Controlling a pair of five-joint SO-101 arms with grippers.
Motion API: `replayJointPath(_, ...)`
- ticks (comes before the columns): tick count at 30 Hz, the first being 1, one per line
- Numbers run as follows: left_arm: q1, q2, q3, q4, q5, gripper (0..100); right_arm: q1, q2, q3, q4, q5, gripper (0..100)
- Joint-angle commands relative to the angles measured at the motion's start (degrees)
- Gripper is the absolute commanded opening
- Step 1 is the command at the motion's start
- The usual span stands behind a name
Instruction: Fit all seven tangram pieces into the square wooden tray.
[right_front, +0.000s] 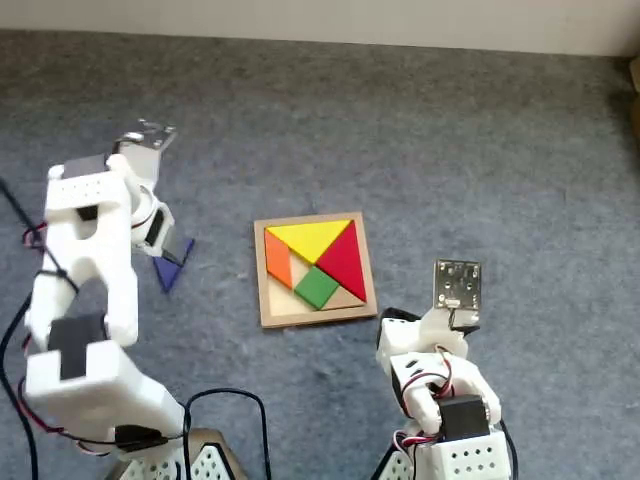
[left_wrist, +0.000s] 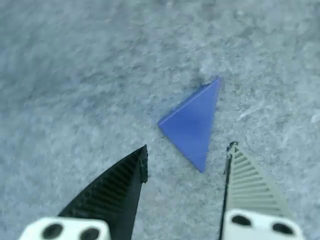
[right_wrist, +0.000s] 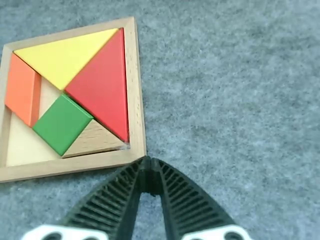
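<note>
Left wrist view shows the left gripper (left_wrist: 188, 146) with its fingers spread wide, a black finger (left_wrist: 117, 190) on one side and a pale finger (left_wrist: 250, 185) on the other. Both tips hang just over the grey carpet (left_wrist: 75, 75). A blue triangle (left_wrist: 192, 125) lies flat on the carpet in the gap between the tips and just beyond them. Neither finger touches it.

From the right wrist, the right gripper (right_wrist: 150, 162) has its two black fingers pressed together at the tips, holding nothing. The tips sit just outside the wooden tray (right_wrist: 134, 90), close to one corner of its rim.

Inside the tray lie a yellow triangle (right_wrist: 65, 55) along one side and a red triangle (right_wrist: 102, 90) along the next side, meeting edge to edge. An orange piece (right_wrist: 20, 92) lies against the side opposite the red one. A green square (right_wrist: 62, 122) sits on its corner in the middle, with a plain wood-coloured triangle (right_wrist: 92, 140) beside it. Bare tray floor shows in the corner past the orange piece and the square.

From the high view, the tray sits mid-carpet between the two arms. The blue triangle lies well apart from it, under the left arm (right_front: 85, 280). The right arm (right_front: 440, 390) stands near the tray's closest corner.
</note>
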Motion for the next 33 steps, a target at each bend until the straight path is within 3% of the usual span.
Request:
replayJointPath(1,2.2,5.7,-7.7,0.9,-5.5,26,1.2,0.7,7.8,0.5,0.6,0.4)
replayJointPath(8,2.0,15.8,-16.0,0.9,-11.3,25,1.2,0.7,7.8,0.5,0.6,0.4)
replayJointPath(18,1.0,26.2,-22.5,1.0,-11.7,25,1.2,0.7,7.8,0.5,0.6,0.4)
replayJointPath(33,-2.8,20.6,-22.2,5.8,-8.3,26,1.2,0.7,7.8,0.5,0.6,0.4)
